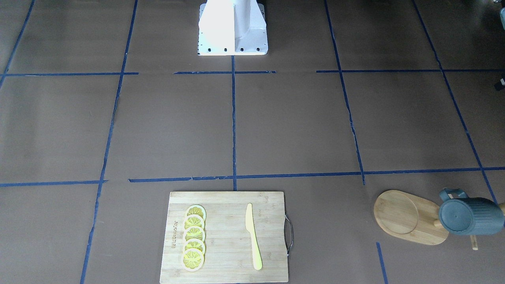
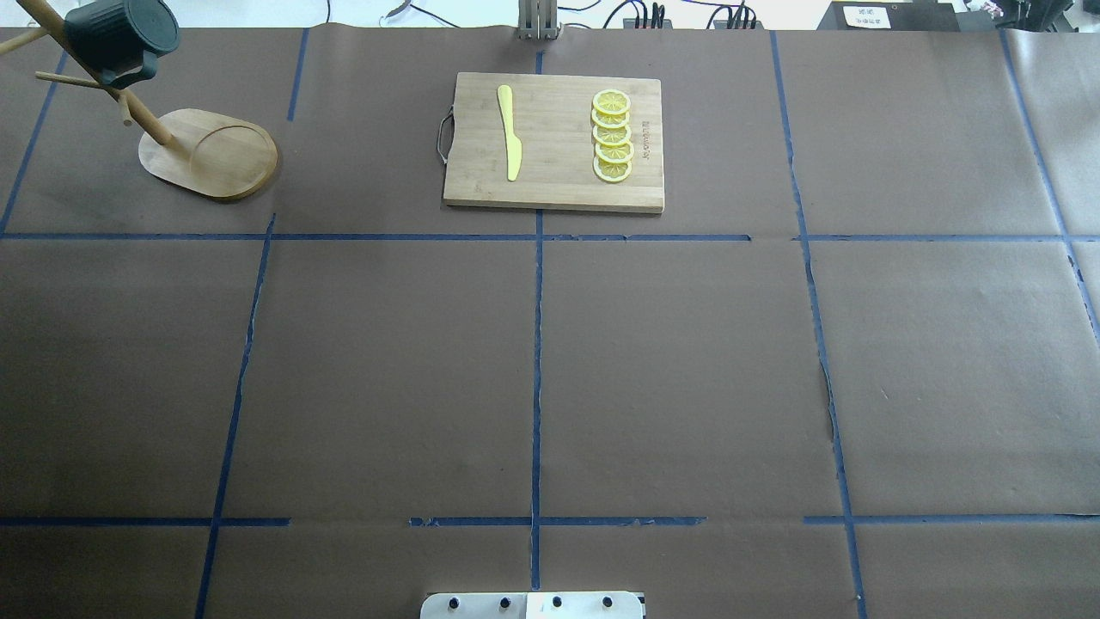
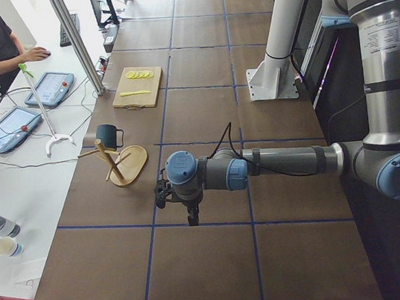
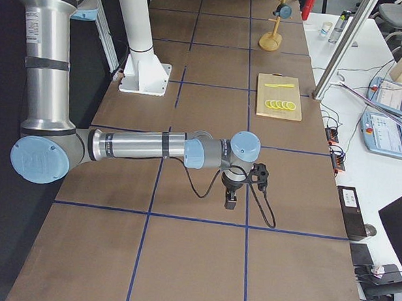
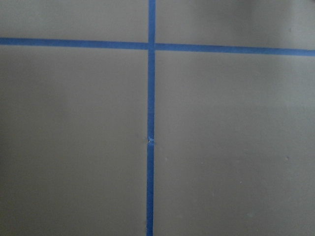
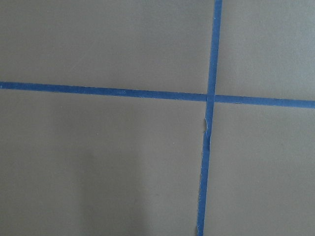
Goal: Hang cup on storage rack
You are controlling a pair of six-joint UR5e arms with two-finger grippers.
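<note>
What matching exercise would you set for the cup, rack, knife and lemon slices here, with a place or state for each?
Things:
1 cup
2 storage rack
3 knife
4 lemon slices

Places or states:
A overlapping row on the cutting board
B hung on a peg
C standing on the table
D lying flat on the board, on the side of its metal handle

Pairs: 1-B, 2-C, 3-D, 4-A

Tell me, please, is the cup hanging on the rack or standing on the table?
Hanging. The cup sits tipped on its side, up on an arm of the rack, above the rack's oval base.
</note>
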